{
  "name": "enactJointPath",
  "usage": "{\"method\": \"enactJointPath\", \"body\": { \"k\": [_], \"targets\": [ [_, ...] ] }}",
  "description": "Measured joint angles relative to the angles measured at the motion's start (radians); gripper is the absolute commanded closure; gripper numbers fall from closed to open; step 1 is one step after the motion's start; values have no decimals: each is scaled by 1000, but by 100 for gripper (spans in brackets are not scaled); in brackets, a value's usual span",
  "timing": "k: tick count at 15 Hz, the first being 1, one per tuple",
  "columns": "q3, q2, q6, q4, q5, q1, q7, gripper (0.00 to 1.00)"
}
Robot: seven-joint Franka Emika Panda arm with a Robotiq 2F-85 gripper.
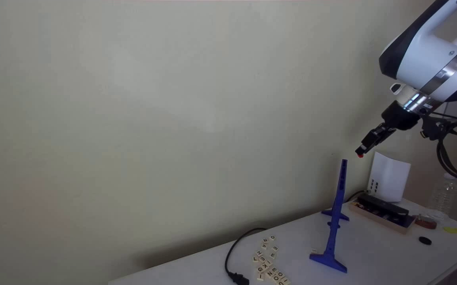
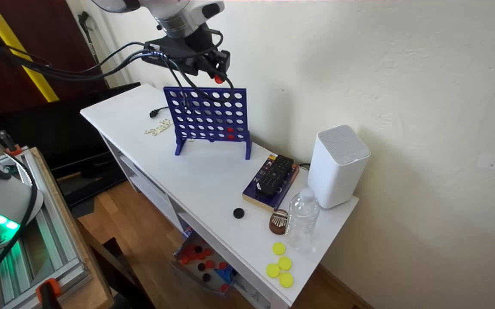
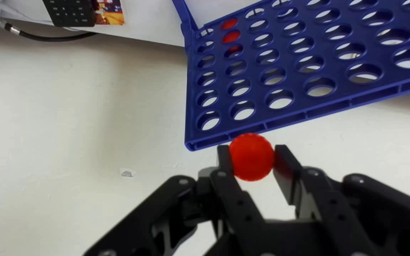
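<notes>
My gripper (image 3: 252, 153) is shut on a red disc (image 3: 250, 158), held by its edges between the two fingertips. The disc also shows at the fingertips in both exterior views (image 1: 360, 155) (image 2: 218, 79). A blue upright grid board (image 2: 209, 112) with rows of round holes stands on the white table below the gripper. In the wrist view, the disc is near the board's slotted top edge (image 3: 283, 122), close to one corner. It looks above and apart from the board in an exterior view (image 1: 337, 198). Red discs (image 3: 231, 36) sit low in the column second from that end.
A white box-shaped device (image 2: 337, 167), a book (image 2: 254, 197) with a black remote (image 2: 275, 174), a clear bottle (image 2: 303, 214), a thumb piano (image 2: 278, 223), a black disc (image 2: 239, 213) and several yellow discs (image 2: 285, 263) are on the table. Letter tiles (image 1: 266, 263) and a cable (image 1: 228, 257) lie beyond the board.
</notes>
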Motion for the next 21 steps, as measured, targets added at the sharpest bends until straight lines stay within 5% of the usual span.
{"method": "enactJointPath", "body": {
  "k": [9, 21],
  "targets": [
    [-6, 7, -59, 5, 194, -5, -267, 91],
    [-11, 77, -100, 71, 273, -10, -388, 91]
  ]
}}
